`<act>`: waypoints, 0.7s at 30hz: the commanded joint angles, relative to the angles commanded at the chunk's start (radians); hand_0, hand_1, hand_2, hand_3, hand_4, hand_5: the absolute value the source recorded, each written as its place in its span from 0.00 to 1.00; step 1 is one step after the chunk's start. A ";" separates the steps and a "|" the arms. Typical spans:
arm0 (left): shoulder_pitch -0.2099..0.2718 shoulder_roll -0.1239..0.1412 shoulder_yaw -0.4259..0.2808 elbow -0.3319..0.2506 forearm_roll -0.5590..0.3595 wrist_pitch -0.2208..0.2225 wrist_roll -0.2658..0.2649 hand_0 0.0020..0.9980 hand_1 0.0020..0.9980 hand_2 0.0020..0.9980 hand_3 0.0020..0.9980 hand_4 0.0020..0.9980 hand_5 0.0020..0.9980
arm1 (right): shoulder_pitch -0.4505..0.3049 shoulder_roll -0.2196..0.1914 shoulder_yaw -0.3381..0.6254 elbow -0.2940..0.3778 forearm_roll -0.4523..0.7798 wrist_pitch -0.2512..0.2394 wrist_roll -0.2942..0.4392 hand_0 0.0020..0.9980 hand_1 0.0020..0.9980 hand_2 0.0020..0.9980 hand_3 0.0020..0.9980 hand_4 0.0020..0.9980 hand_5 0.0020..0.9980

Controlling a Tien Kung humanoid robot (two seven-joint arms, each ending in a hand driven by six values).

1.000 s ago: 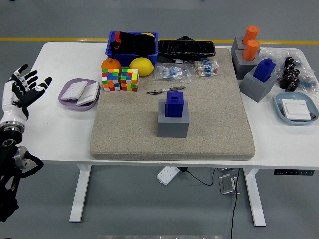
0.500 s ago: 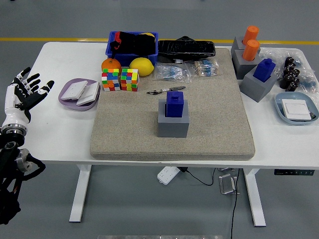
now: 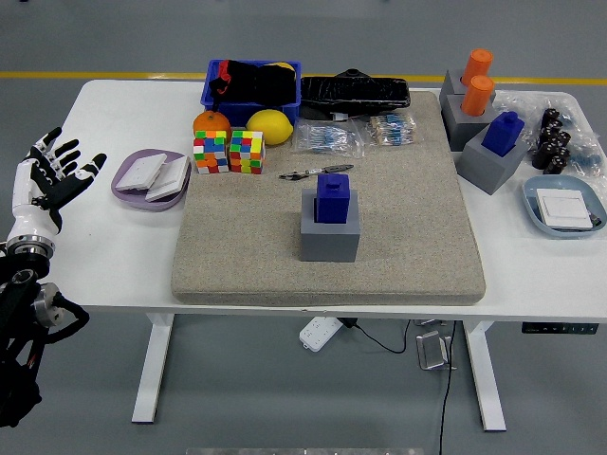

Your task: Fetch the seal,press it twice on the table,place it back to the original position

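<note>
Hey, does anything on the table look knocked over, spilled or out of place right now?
Nothing stands out. The blue seal sits upright in its grey holder mid-mat, the other seals stand in theirs, and the left hand hovers open at the table's left edge, touching nothing.

White tabletop (image 3: 114, 246), bearing a grey mat (image 3: 379, 246) at centre. At nine o'clock, a purple dish (image 3: 128, 190); at three, a blue dish (image 3: 536, 213); at twelve, a blue bin (image 3: 213, 95) and black tray (image 3: 356, 90).
</note>
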 joint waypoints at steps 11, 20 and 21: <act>0.000 0.001 -0.008 0.005 -0.004 -0.002 0.000 0.82 0.78 0.74 0.84 0.91 0.06 | 0.007 0.001 0.005 -0.001 -0.002 -0.001 -0.001 0.89 0.75 0.74 0.75 0.83 0.52; 0.002 0.004 -0.004 0.005 -0.003 -0.002 0.001 0.82 0.78 0.74 0.83 0.91 0.06 | 0.011 0.004 0.014 -0.001 -0.010 -0.002 -0.007 0.89 0.75 0.73 0.75 0.83 0.52; 0.003 0.005 -0.006 0.007 -0.004 -0.002 0.001 0.82 0.78 0.74 0.83 0.91 0.06 | 0.011 0.004 0.013 -0.001 -0.009 -0.002 -0.007 0.89 0.75 0.73 0.75 0.83 0.52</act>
